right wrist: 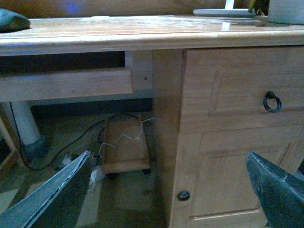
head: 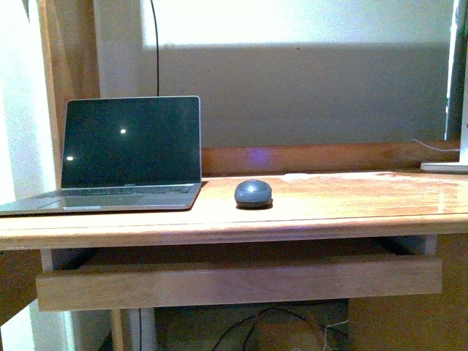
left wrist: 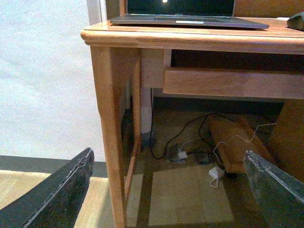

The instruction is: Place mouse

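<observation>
The mouse [head: 253, 193], a small dark grey oval, lies on the wooden desk [head: 351, 208] just right of the open laptop [head: 124, 157]. Its edge shows in the left wrist view [left wrist: 297, 21] and in the right wrist view [right wrist: 12, 21]. Neither gripper shows in the front view. My left gripper [left wrist: 166, 190] is open and empty, low in front of the desk's left leg [left wrist: 111, 128]. My right gripper [right wrist: 168, 192] is open and empty, low in front of the desk's drawer cabinet [right wrist: 232, 133].
A keyboard shelf [head: 234, 281] hangs under the desktop. Cables and a white adapter [left wrist: 216, 172] lie on the floor beside a small wheeled wooden stand [right wrist: 126, 149]. A pale object [head: 446, 167] sits at the desk's back right. A ring pull [right wrist: 272, 101] is on the drawer.
</observation>
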